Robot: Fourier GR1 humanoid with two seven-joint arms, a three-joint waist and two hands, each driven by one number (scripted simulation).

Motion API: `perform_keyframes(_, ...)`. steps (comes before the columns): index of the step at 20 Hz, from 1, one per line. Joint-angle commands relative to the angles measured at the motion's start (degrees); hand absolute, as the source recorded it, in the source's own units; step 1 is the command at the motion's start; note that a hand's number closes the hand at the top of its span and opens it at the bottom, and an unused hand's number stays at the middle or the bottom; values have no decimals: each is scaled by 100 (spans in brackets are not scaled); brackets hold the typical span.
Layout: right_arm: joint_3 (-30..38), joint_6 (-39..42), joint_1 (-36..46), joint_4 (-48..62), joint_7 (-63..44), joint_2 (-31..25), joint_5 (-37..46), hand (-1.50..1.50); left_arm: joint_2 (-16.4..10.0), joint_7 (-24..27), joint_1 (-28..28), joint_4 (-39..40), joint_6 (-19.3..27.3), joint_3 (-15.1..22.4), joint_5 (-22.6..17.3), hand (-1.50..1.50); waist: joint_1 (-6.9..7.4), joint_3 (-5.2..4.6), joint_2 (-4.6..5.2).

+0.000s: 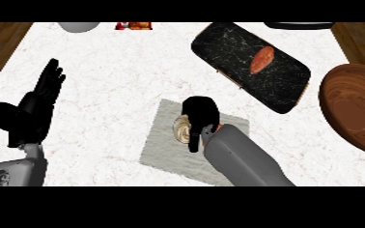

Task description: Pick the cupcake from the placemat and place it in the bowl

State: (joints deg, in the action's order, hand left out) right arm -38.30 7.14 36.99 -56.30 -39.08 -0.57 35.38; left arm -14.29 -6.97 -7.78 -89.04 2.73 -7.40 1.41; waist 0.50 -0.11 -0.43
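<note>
You've got a white marbled counter (107, 77), w/ wood showing past its top corners. Directly on it: grey placemat (160, 149) at centre-bottom, turned at an angle; black marbled slab (228, 48) w/ rounded corners, lying diagonal in the upper right, well apart from the mat; brown wooden bowl (349, 101) at the right edge, partly cut off. Along the far edge, all cut off: grey round obj (78, 26), red-orange packet (134, 26) just beside it, dark obj (299, 25) at top right.

Black marbled board (251, 67) is lying diagonally on white counter (107, 58), reddish-brown oval food (262, 60) sitting on it. Grey round object (78, 26), red-orange packet (134, 26) and dark item (299, 25) are poking in at the far edge.
</note>
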Motion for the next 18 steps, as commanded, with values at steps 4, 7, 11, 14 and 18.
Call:
perform_keyframes(4,120,-456,-139,-438,26,-412,644,150,-30,142,-66,199,-26,-167,-5,0,-55,11,33)
perform_keyframes(7,136,-227,-967,-1766,99,-1486,526,150,-138,-53,-178,301,-36,-259,-23,0,-198,9,2)
perform_keyframes(11,579,-224,-1629,-3004,306,-2574,361,150,11,-90,181,-230,-11,-74,30,0,-257,9,-32)
perform_keyframes(14,733,-200,-1905,-4145,35,-3154,585,150,-225,-32,327,-141,-158,-434,-198,0,-311,3,-59)
perform_keyframes(18,1368,-556,-1724,-5104,-552,-3392,975,150,-71,-207,190,-172,55,-253,17,0,-339,6,-57)
